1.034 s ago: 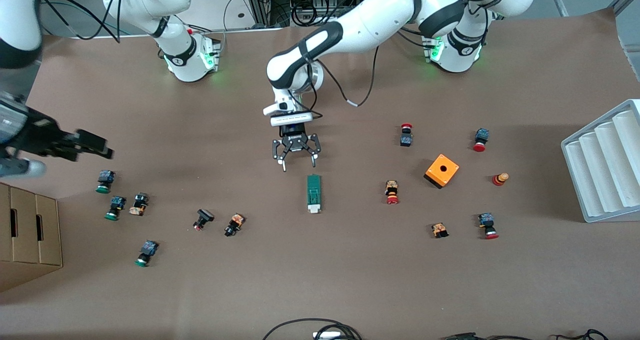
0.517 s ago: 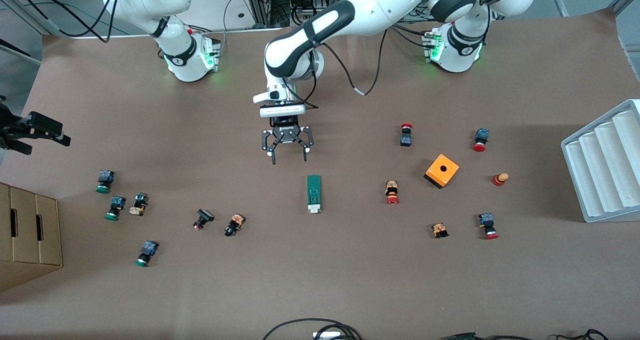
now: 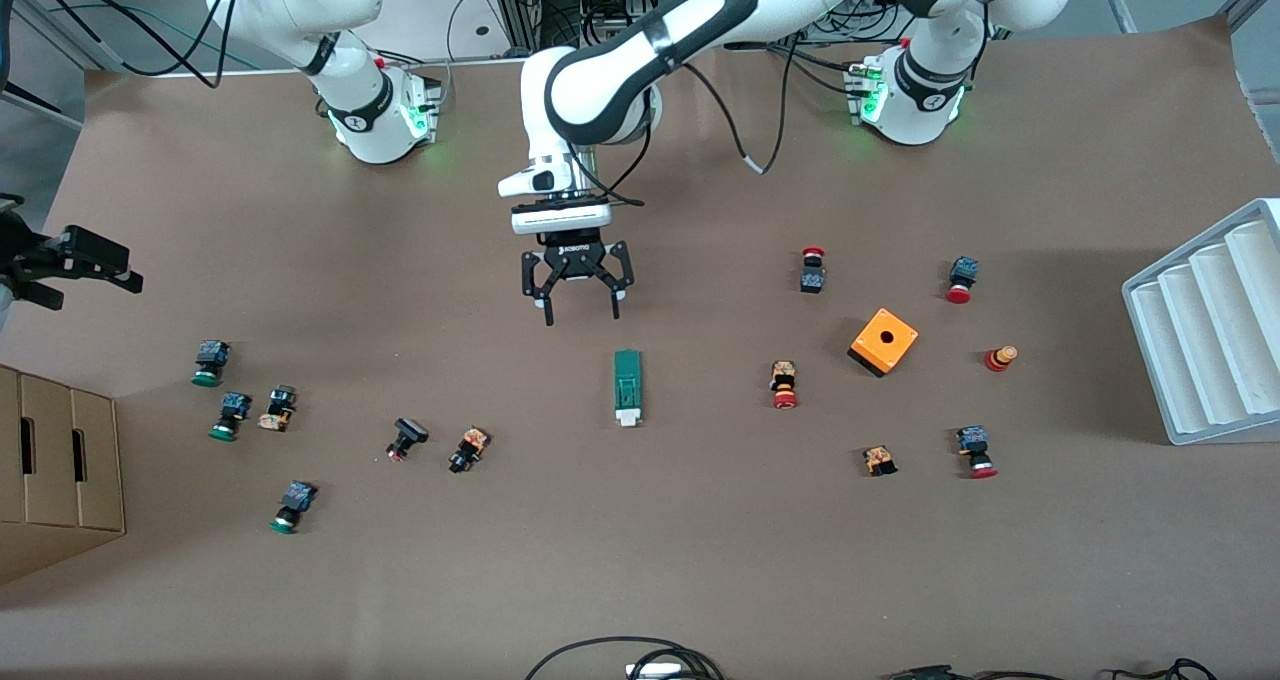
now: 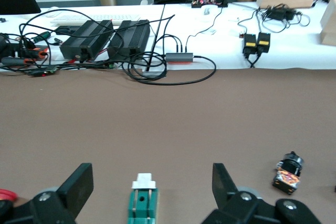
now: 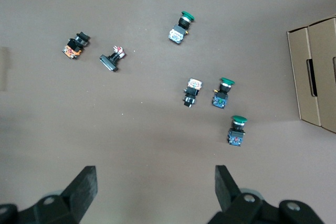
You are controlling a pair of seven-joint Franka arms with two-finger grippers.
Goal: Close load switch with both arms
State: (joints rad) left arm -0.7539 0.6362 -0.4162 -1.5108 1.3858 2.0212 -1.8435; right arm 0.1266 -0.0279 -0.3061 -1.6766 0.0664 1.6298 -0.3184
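The load switch (image 3: 627,387) lies flat mid-table, a narrow green block whose white handle end points toward the front camera. My left gripper (image 3: 581,314) is up in the air, open and empty, just short of the switch's green end on the bases' side. In the left wrist view the switch (image 4: 143,205) shows between the spread fingers (image 4: 79,181) of the left gripper (image 4: 149,176). My right gripper (image 3: 128,270) is at the right arm's end of the table, open and empty. In the right wrist view the right gripper (image 5: 155,177) is above bare table.
An orange square box (image 3: 884,341) and several red push buttons (image 3: 784,384) lie toward the left arm's end, beside a white ribbed tray (image 3: 1210,330). Several green and black buttons (image 3: 231,414) and a cardboard box (image 3: 55,470) lie toward the right arm's end.
My left gripper has drawn back a little from the switch toward the bases. My right gripper has pulled out toward the table's edge. The switch has not moved.
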